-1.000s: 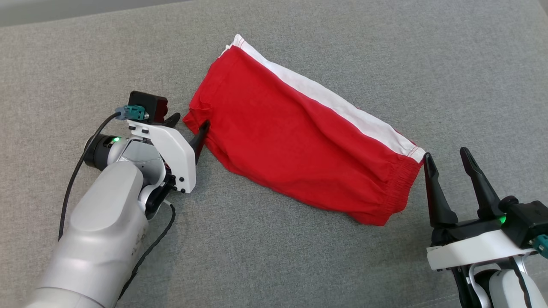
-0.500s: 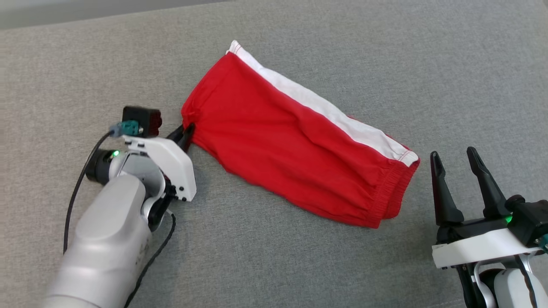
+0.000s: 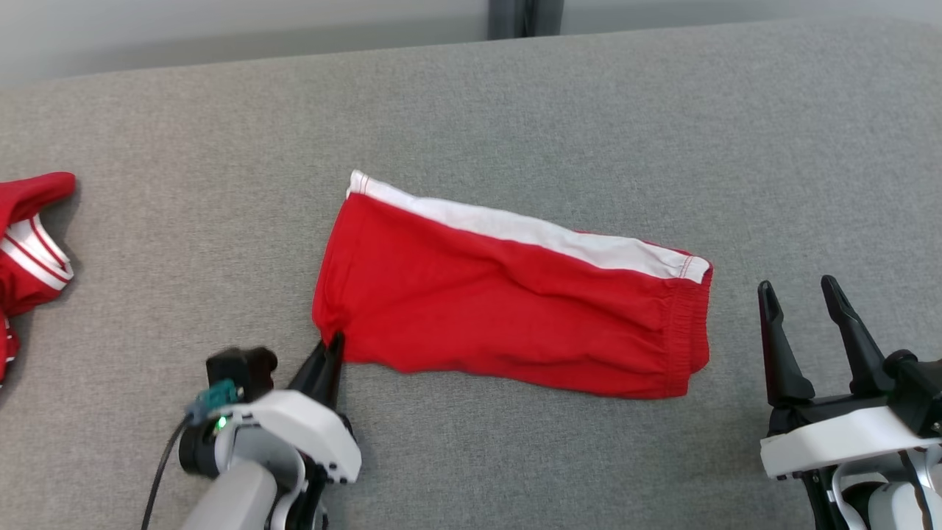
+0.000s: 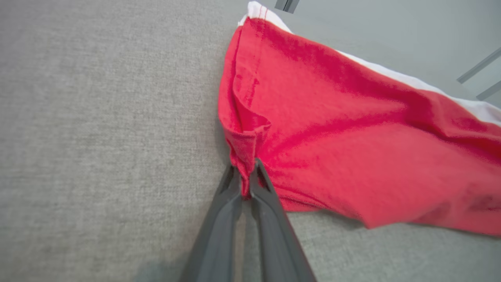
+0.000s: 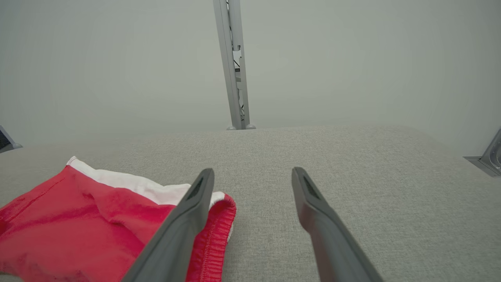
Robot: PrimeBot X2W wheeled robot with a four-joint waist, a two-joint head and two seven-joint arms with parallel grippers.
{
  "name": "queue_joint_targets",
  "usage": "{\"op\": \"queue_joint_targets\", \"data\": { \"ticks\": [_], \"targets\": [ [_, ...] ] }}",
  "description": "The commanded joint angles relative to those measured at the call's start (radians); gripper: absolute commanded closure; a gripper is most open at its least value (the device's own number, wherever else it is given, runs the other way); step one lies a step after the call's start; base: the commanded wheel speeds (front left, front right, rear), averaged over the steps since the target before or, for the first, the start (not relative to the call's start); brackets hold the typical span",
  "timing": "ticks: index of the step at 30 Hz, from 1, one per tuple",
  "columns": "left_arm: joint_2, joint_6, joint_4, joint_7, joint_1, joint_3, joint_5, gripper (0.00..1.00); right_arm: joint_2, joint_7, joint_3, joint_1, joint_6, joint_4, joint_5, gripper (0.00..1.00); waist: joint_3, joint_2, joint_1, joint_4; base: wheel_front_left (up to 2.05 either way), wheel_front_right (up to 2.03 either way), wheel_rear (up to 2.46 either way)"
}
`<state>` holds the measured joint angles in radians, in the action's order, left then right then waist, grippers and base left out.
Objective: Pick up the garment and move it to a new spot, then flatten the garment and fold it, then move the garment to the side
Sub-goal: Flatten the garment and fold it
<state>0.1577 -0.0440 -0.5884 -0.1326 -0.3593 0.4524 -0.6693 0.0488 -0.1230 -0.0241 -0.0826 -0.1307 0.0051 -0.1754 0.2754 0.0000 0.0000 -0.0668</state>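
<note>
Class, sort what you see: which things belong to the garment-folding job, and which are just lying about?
In the job: red-and-white garment; left gripper, shut on its corner; right gripper, open beside it.
Lying about: second red garment at far left; metal post.

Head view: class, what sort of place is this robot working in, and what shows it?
Probably a robotics test bench, not a home: a wide grey fabric-covered surface, a bare pale wall with a metal post behind it, and a red garment laid out for folding.
</note>
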Motion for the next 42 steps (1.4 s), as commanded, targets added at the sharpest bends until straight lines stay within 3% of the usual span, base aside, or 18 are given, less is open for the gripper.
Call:
{"op": "queue_joint_targets", "data": {
  "ticks": [1, 12, 13, 14, 15, 27, 35, 42],
  "targets": [
    [0.012, -0.027, 0.041, 0.013, 0.065, -0.004, -0.011, 1.00, 0.005, 0.008, -0.006, 0.011, 0.000, -0.007, 0.005, 0.00, -0.017, 0.0000, 0.0000, 0.014, 0.00, 0.00, 0.00],
    [0.041, -0.159, 0.355, 0.084, 0.291, -0.019, -0.048, 1.00, 0.005, 0.038, -0.015, 0.028, 0.000, -0.018, 0.007, 0.00, -0.044, 0.0000, 0.0000, 0.016, 0.00, 0.00, 0.00],
    [0.041, -0.163, 0.372, 0.083, 0.299, -0.022, -0.048, 0.73, 0.005, 0.040, -0.015, 0.027, 0.000, -0.018, 0.007, 0.00, -0.045, 0.0000, 0.0000, 0.016, 0.00, 0.00, 0.00],
    [0.041, -0.163, 0.372, 0.083, 0.299, -0.022, -0.048, 0.73, 0.005, 0.040, -0.015, 0.027, 0.000, -0.018, 0.007, 0.00, -0.045, 0.0000, 0.0000, 0.016, 0.00, 0.00, 0.00],
    [0.043, -0.169, 0.387, 0.075, 0.307, -0.026, -0.046, 0.00, 0.005, 0.040, -0.013, 0.024, 0.000, -0.019, 0.010, 0.00, -0.045, 0.0000, 0.0000, 0.015, 0.00, 0.00, 0.00],
    [0.119, -0.264, 0.536, -0.117, 0.268, -0.122, 0.120, 0.00, 0.005, 0.060, -0.005, 0.013, 0.000, -0.030, 0.071, 0.00, -0.094, 0.0000, 0.0000, 0.037, 0.00, 0.00, 0.00],
    [0.181, -0.251, 0.562, -0.131, 0.300, -0.183, 0.164, 0.00, 0.007, 0.077, 0.001, 0.051, 0.000, -0.032, 0.094, 0.00, -0.155, 0.0000, 0.0000, 0.047, 0.00, 0.00, 0.00],
    [0.231, -0.253, 0.574, -0.108, 0.389, -0.178, 0.172, 0.00, 0.006, 0.088, 0.004, 0.097, 0.000, -0.034, 0.100, 0.00, -0.211, 0.0000, 0.0000, 0.046, 0.00, 0.00, 0.00]
  ]
}}
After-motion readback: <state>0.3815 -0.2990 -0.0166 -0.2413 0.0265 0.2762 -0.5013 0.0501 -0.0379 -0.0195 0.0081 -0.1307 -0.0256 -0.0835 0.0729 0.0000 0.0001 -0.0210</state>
